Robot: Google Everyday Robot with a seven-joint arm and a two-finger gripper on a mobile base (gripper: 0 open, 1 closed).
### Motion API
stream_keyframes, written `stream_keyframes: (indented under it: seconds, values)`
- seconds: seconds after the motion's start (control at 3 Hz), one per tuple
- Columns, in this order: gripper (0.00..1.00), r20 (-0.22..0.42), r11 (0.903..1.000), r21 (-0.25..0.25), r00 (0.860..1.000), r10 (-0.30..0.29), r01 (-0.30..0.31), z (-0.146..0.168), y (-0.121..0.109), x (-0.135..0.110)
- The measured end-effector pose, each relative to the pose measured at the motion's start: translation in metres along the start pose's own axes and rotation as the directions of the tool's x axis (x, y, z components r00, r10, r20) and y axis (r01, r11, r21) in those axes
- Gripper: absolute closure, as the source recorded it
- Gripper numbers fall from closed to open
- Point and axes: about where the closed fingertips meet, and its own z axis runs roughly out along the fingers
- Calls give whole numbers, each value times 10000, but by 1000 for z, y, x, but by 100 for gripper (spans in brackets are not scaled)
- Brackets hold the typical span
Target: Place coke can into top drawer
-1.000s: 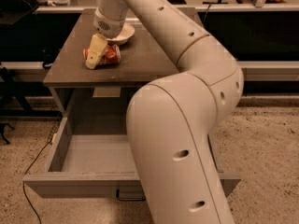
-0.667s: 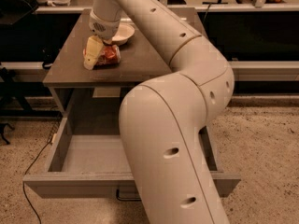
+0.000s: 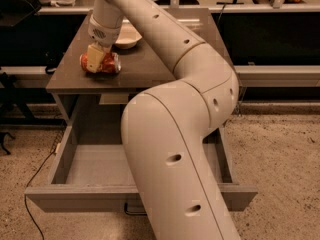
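Lying on its side near the left front edge of the brown surface (image 3: 75,80): the coke can (image 3: 107,64). Set down over its left half from above: the hand (image 3: 95,59); cannot tell whether clamped on it or loose. Just behind, touching neither: a white bowl (image 3: 129,37). Below, pulled out toward the camera: the top drawer (image 3: 75,196), partly hidden by the white arm (image 3: 170,149).

High, close view past the arm (image 3: 170,134), down onto top drawer (image 3: 95,166), hand (image 3: 95,59) beyond over table (image 3: 150,71)
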Motion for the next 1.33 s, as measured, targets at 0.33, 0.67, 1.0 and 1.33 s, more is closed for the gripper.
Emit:
stream_keyframes:
  seconds: [0.33, 0.67, 1.0, 1.33]
  values:
    - [95, 259, 9999, -141, 9996, -55, 59, 6, 2, -4]
    - [100, 377, 9998, -169, 9992, -95, 102, 5, 2, -5]
    - [100, 1169, 9980, 239, 9913, -608, 584, -40, 7, 3]
    - [100, 1975, 9947, 563, 9757, -951, 855, -93, 31, 28]
